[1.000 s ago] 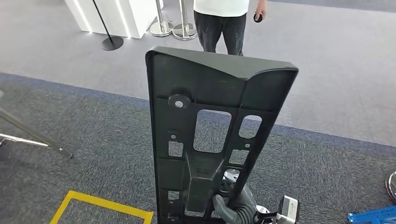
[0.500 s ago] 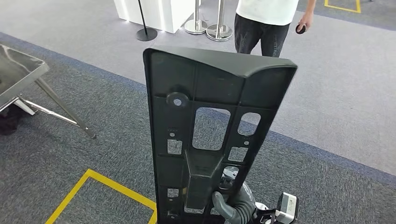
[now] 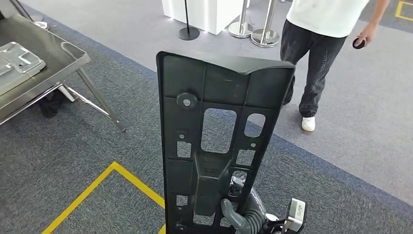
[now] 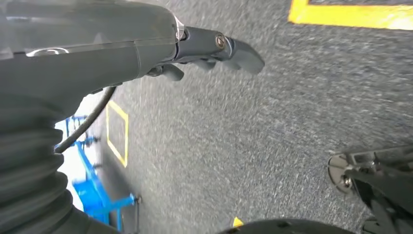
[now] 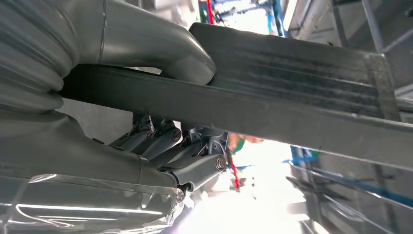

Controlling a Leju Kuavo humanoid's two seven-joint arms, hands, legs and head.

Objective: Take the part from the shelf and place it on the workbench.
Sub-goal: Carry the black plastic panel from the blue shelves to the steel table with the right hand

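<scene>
A long dark plastic part [image 3: 214, 141] with several cut-out holes stands upright in the middle of the head view. My right hand [image 3: 243, 217] grips it near its lower end, thumb on the near face. In the right wrist view the thumb and fingers clamp the part's edge [image 5: 292, 102], with the right hand [image 5: 160, 136] wrapped around it. My left hand [image 4: 204, 48] hangs over the carpet with nothing in it, fingers loosely extended. A metal workbench [image 3: 46, 73] with a silver plate [image 3: 17, 63] on it stands at the upper left.
A person [image 3: 326, 44] in a white shirt and dark trousers stands at the upper right, holding a small dark object. Yellow floor tape [image 3: 112, 178] marks the carpet at lower left. Stanchion posts [image 3: 253, 29] and a white counter [image 3: 209, 12] stand beyond.
The camera has turned left: the workbench has come into view at the upper left, and the person and tape have shifted right. The part stays in my right hand.
</scene>
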